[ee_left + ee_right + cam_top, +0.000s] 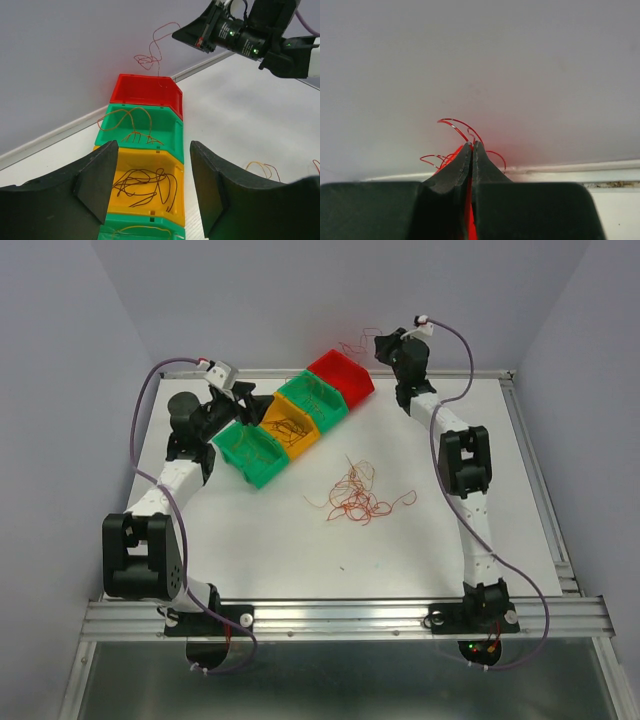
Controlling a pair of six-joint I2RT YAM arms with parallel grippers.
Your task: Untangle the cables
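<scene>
My right gripper (471, 145) is pinched shut on a red wire (456, 123) above the red bin (172, 100); I'd lower before releasing. Left gripper (154, 147) gapes empty over yellow bin (178, 195); tangle (355, 498) sits on the table (490, 440).

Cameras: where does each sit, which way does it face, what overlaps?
Top external: above and behind the bases, looking down on the table; both arms show.
Left wrist: over the bin row, facing the back wall; open left gripper shows.
Right wrist: faces the back wall; shut right gripper pinches a red wire.
Shared: the bin row and that wire, in top external and left wrist.
</scene>
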